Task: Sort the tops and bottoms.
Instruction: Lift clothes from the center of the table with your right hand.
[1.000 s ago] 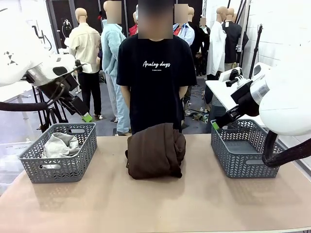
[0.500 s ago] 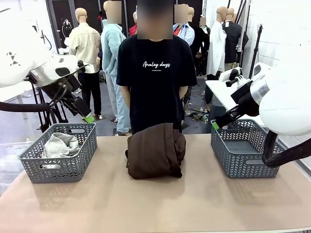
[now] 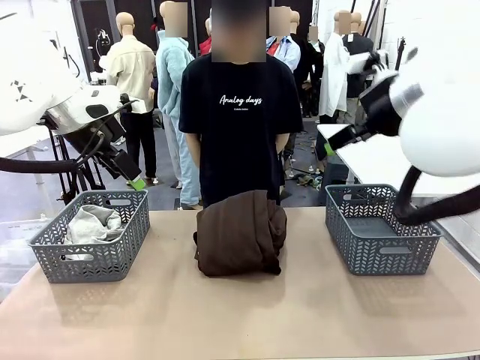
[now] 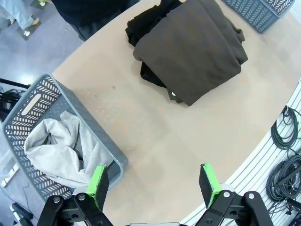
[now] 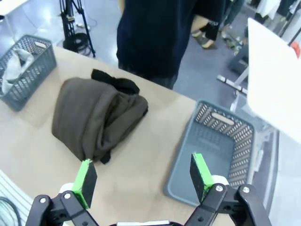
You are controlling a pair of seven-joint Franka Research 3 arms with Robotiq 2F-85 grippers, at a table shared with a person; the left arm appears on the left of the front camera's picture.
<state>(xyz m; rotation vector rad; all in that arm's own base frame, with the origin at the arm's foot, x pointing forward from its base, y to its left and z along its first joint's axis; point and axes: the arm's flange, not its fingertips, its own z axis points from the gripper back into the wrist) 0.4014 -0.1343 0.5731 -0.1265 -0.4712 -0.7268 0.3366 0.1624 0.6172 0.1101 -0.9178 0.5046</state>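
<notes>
Green-padded left hand (image 4: 153,181) and right hand (image 5: 143,174) gape wide, empty. The dark brown garment (image 3: 240,232) lies centred on the desk (image 3: 300,315); the left wrist view reveals a black garment (image 4: 146,21) beneath. A light grey garment (image 3: 91,223) fills the left basket (image 3: 97,261). Beyond, a T-shirt (image 3: 240,127) reads "Analog days".

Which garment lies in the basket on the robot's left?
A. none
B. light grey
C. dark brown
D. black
B: the light grey garment sits in the left basket, while the brown bundle lies on the table between the baskets.
</notes>
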